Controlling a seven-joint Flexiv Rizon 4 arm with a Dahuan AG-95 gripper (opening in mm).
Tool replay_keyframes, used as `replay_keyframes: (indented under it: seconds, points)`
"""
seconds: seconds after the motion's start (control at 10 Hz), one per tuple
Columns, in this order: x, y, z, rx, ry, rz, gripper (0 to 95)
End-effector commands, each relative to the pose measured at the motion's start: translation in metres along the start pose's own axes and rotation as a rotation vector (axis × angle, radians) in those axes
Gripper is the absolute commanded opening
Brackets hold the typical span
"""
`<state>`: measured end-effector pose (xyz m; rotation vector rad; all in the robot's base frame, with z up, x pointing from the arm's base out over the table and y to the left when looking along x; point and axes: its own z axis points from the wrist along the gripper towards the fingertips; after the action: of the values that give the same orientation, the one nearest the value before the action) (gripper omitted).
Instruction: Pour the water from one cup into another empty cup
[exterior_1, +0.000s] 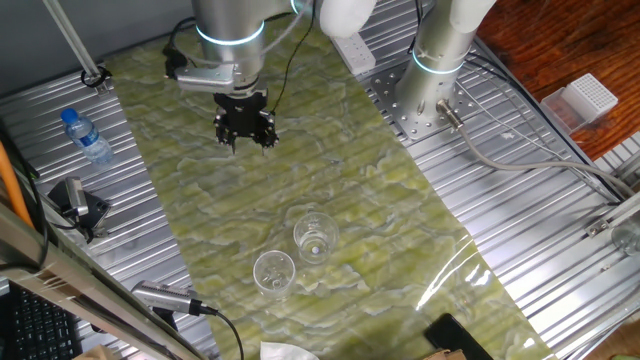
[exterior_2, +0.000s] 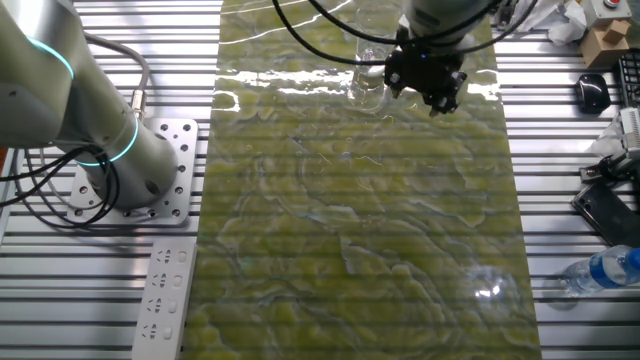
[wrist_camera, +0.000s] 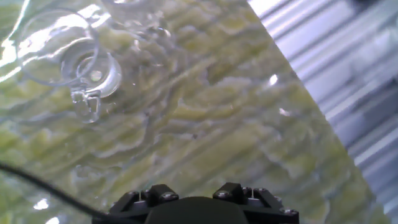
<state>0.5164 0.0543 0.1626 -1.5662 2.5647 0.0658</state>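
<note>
Gripper (exterior_1: 245, 128) empty, jaws' gap unclear; cup (exterior_1: 315, 238) clear glass, fragile, slippery, grasp mid-wall beside second cup (exterior_1: 274, 272)

A ribbed metal table (exterior_1: 520, 200) carries a green marbled mat (exterior_1: 300, 190) that glares under bright overhead light. A white power strip (exterior_2: 160, 295) lies beside the mat, and wooden flooring (exterior_1: 540, 50) shows beyond.

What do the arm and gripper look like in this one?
The arm is silver-grey with a glowing cyan ring at the joint. A black cable runs down to the small black gripper. The arm's base stands on a perforated plate.
</note>
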Motion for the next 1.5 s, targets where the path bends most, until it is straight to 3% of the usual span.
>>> replay_keyframes:
  seconds: [0.1,0.2,0.3,0.4,0.5,0.9,1.2,1.5]
  points:
    - [-0.011,0.008,0.012,-0.010,-0.070,-0.087,38.0]
    - [-0.023,0.012,0.019,-0.013,-0.114,-0.117,38.0]
    - [-0.023,0.012,0.019,-0.013,-0.114,-0.117,38.0]
    - [-0.036,0.022,0.024,-0.011,-0.131,-0.141,38.0]
    - [-0.040,0.029,0.026,-0.006,-0.124,-0.158,57.0]
    - [-0.058,0.058,0.034,-0.002,-0.125,-0.205,57.0]
    - [-0.061,0.080,0.043,-0.001,-0.124,-0.221,57.0]
    - [-0.062,0.089,0.046,-0.013,-0.128,-0.241,57.0]
